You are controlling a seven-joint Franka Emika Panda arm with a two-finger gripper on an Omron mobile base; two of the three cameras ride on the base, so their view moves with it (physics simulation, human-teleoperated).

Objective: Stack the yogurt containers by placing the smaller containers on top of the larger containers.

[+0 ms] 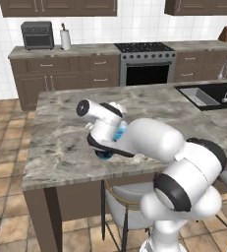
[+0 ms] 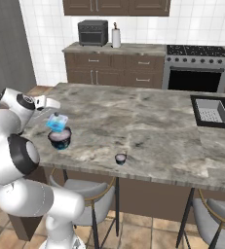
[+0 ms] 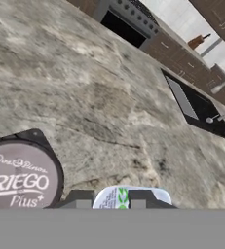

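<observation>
We saw a grey marble counter [image 2: 148, 121] carrying a wide dark cup [image 2: 60, 139] near its edge and a tiny dark cup [image 2: 120, 158] well apart.

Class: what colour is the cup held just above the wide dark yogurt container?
Light blue, clearest in the right base view.

Worktop [image 2: 148, 121]: polished grey veined stone. Blue cup [image 2: 57, 123]: translucent plastic. Dark bowl [image 2: 60, 139]: matt printed lid. Cabinets [image 1: 61, 74]: brown wood. Stove [image 1: 145, 61]: brushed metal.
</observation>
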